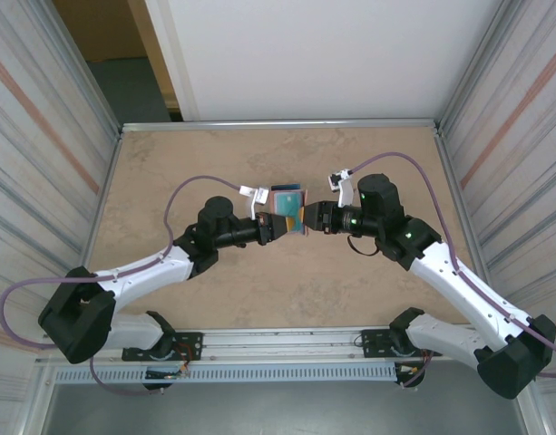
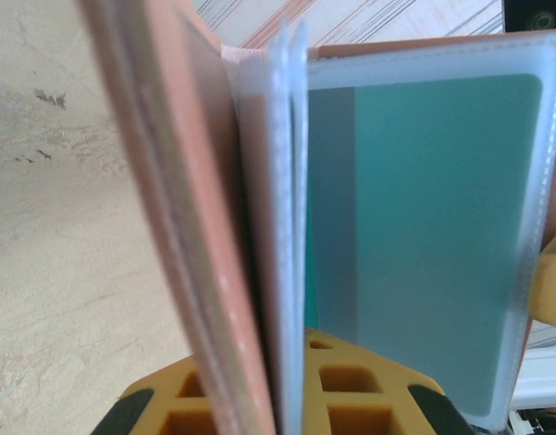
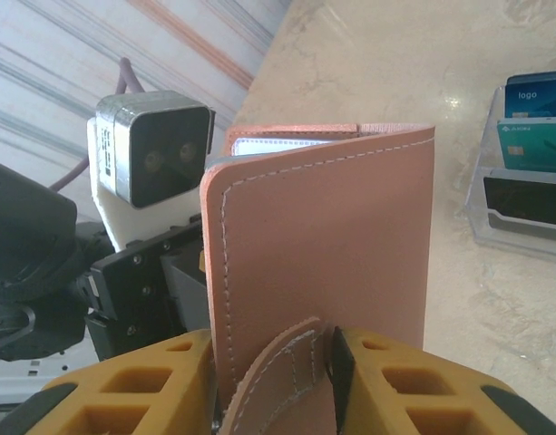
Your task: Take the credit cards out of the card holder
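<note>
You have the wallet (image 1: 294, 216) held up off the tabletop (image 1: 259, 299), about midway between its left and right edges and a little nearer the far edge than the near one. It stands on edge between your two arms. Your left gripper (image 1: 276, 227) comes at it from the left, and its yellow fingers (image 2: 350, 385) are clamped on the bottom edge, with the pink cover and the clear sleeves pinched between them. The wallet is fanned open there, and a teal card (image 2: 441, 227) sits fully inside the nearest clear sleeve (image 2: 550, 227).

Your right gripper (image 1: 312, 220) meets the wallet from the right, facing the closed pink outer cover (image 3: 332, 236). The small pink tab (image 3: 282, 381) lies in the gap between its fingers (image 3: 423, 385). You cannot tell whether they are pressing on it or just sitting around it.

Just beyond the wallet, toward the far edge, a clear tiered stand (image 3: 482, 213) rests on the tabletop with blue, teal and dark cards in its tiers.
</note>
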Controlling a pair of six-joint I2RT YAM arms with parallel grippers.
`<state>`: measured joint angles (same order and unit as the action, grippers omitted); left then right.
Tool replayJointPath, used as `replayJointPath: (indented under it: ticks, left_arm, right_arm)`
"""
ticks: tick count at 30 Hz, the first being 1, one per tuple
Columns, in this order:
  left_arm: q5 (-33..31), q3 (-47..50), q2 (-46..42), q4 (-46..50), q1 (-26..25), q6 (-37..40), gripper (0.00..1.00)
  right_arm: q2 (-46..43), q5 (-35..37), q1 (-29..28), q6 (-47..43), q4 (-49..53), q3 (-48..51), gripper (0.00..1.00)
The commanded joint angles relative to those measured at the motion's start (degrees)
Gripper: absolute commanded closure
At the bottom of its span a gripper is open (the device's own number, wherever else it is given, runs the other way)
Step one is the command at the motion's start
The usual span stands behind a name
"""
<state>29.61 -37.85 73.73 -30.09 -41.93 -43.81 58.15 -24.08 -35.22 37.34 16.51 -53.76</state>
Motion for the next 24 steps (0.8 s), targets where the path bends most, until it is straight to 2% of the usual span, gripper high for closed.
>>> replayJointPath:
  ticks: [1, 4, 10, 12, 15, 20, 24]
  left_arm:
    - [1.75, 0.38, -1.55, -3.05, 0.51, 0.04, 1.0]
    - [1.71, 0.39, -1.37, -3.1, 0.45, 0.04, 1.0]
    - [1.86, 0.56, -1.41, -4.04, 0.45, -0.48, 1.0]
    - [1.88, 0.51, -1.74, -3.86, 0.45, -0.44, 1.0]
    - [1.8, 0.34, -2.19, -3.35, 0.42, -0.39, 1.0]
    - [1.61, 0.11, -2.49, -2.79, 0.42, -0.39, 1.0]
    - [1.47, 0.14, -2.53, -2.8, 0.47, -0.64, 1.0]
  right_arm:
    - [0.03, -0.44, 0.2, 0.52, -1.76, 1.44, 0.58]
    - [0.08, -2.19, 0.16, 1.39, -3.95, 1.94, 0.48]
    - [0.6, -1.21, 0.16, 1.33, -2.7, 1.63, 0.56]
    - [0.59, -0.33, 0.16, 1.24, -1.74, 1.57, 0.55]
    - [0.52, 1.99, -0.13, 0.58, 0.07, 1.25, 0.46]
    - [0.87, 5.97, -1.65, -1.65, 3.12, -0.11, 0.37]
    - [1.97, 10.5, -4.31, -4.19, 6.59, -2.51, 0.23]
